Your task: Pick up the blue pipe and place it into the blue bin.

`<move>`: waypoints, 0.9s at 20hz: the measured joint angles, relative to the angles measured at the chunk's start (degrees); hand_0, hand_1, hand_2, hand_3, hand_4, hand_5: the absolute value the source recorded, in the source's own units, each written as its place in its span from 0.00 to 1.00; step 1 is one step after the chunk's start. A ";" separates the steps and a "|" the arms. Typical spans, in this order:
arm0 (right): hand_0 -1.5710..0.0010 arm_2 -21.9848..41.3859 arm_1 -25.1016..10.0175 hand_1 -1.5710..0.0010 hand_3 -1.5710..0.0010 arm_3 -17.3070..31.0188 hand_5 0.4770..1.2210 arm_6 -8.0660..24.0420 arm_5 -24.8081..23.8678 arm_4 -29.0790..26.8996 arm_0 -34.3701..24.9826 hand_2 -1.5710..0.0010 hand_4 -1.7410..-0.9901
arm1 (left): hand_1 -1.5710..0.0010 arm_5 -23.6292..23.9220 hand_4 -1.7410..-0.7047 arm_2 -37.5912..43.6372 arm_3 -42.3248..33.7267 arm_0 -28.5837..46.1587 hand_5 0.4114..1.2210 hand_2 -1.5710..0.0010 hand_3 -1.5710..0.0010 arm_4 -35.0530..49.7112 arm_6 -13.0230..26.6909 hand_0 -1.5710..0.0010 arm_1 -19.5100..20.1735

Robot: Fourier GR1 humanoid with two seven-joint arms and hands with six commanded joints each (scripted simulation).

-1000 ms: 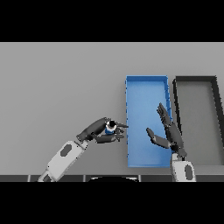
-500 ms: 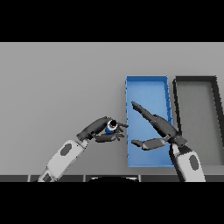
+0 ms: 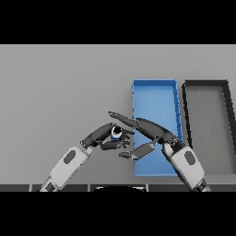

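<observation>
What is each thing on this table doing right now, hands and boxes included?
Small blue pipe: held in the left hand, outside the bins.
Left hand: fingers curled round the pipe.
Right hand: open, fingers straight, reaching towards the pipe.
Blue rectangular bin: upright, nothing inside.
Black rectangular bin: upright, nothing inside.

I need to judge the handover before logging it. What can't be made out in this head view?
- Blue pipe: mostly hidden by the left hand curled round it; its length and tilt are unreadable.
- Right hand: how far its straight fingers are from the pipe cannot be told.
- Blue bin: its middle and near right part are covered by the right hand and arm.
- Black bin: its near end is unclear.
</observation>
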 measured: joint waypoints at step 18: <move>0.23 3.56 9.08 0.22 0.30 14.97 0.31 4.31 4.33 -2.78 -12.47 0.22 0.33 | 0.23 -0.56 0.05 0.51 -0.18 -0.85 0.98 0.24 0.67 -1.23 0.28 0.22 0.14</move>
